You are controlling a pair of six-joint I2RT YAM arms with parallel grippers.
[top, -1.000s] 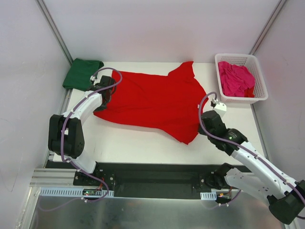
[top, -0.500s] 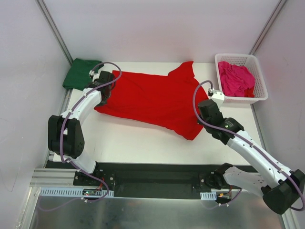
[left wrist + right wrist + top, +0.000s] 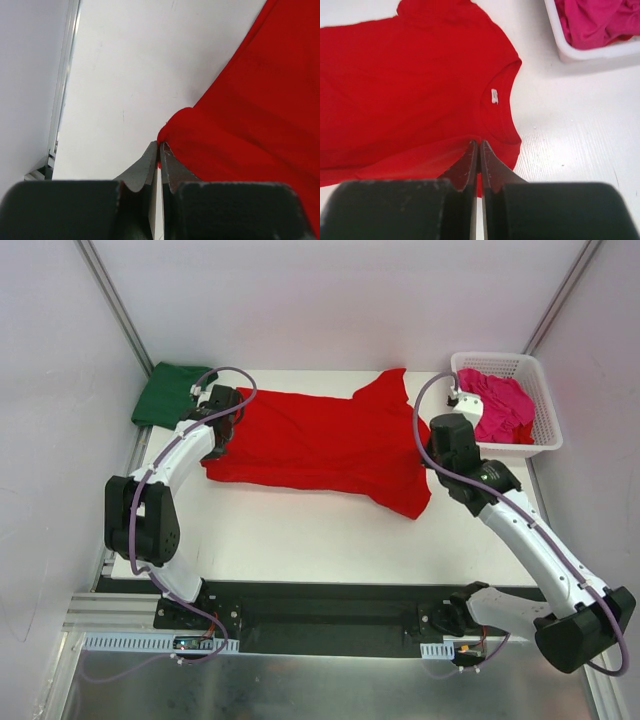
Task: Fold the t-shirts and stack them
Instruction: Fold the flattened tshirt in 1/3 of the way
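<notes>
Red t-shirt near edge drawn farther, rumpled | left fingers, right fingers pinch it

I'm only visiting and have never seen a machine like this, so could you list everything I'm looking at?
red t-shirt: one, bright red, spread across the middle of the table.
green t-shirt: one, dark green, compact bundle at the far left corner.
pink t-shirt: one, magenta, crumpled inside the basket.
basket: one, white plastic lattice, far right corner.
table: one, white, under everything.
left arm: one, white and black; its left gripper is shut on the red t-shirt's left edge.
right arm: one, white and black; its right gripper is shut on the red t-shirt near the collar.
</notes>
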